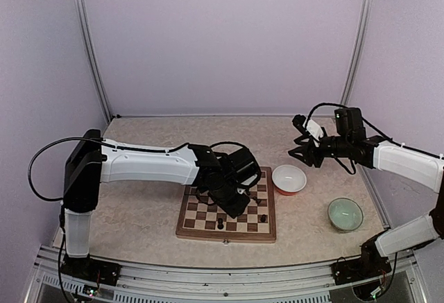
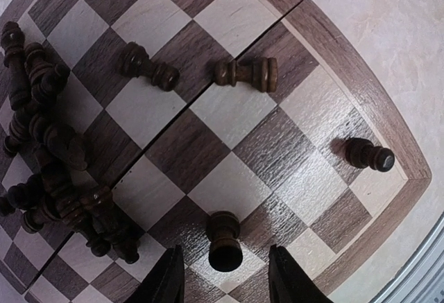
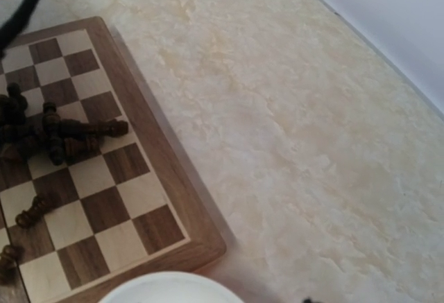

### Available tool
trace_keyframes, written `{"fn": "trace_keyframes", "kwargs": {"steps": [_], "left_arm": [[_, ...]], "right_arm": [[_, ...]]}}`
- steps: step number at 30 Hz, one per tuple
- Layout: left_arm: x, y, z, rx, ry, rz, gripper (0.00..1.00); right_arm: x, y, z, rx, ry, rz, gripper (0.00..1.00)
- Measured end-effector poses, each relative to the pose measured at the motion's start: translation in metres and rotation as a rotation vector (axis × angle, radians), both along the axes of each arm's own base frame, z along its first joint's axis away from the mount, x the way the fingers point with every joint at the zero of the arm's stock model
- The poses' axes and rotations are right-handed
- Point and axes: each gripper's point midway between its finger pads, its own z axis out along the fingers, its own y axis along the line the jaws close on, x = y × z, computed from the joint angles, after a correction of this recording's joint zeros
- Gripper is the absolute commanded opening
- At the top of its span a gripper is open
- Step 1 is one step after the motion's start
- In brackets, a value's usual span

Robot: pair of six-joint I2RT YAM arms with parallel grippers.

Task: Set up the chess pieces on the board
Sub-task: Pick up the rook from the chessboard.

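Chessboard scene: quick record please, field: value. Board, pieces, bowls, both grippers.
board: wooden chessboard, mid-table
pieces: dark heap lying on board; two strays lying flat; corner pawn upright
left gripper: open, fingers either side of an upright piece
right gripper: open, above table beyond white bowl
bowls: white bowl, green bowl, both right of board

Below me, the board (image 2: 229,126) is glossy grained wood; the chess pieces (image 2: 246,73) dark, smooth wood; the tabletop (image 3: 312,143) matt and mottled.
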Motion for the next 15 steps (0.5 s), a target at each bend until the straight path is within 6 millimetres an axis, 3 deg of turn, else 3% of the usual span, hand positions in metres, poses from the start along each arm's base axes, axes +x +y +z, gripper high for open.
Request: {"fn": "trace_keyframes", "kwargs": {"steps": [9, 15], "left_arm": [[0.006, -0.013, 0.006, -0.033, 0.002, -0.006, 0.24], [0.006, -0.011, -0.001, -0.013, 0.012, -0.010, 0.27]], "right_arm": [[0.000, 0.000, 0.000, -0.009, -0.010, 0.005, 0.49], [0.000, 0.000, 0.000, -0.011, -0.012, 0.006, 0.49]]}}
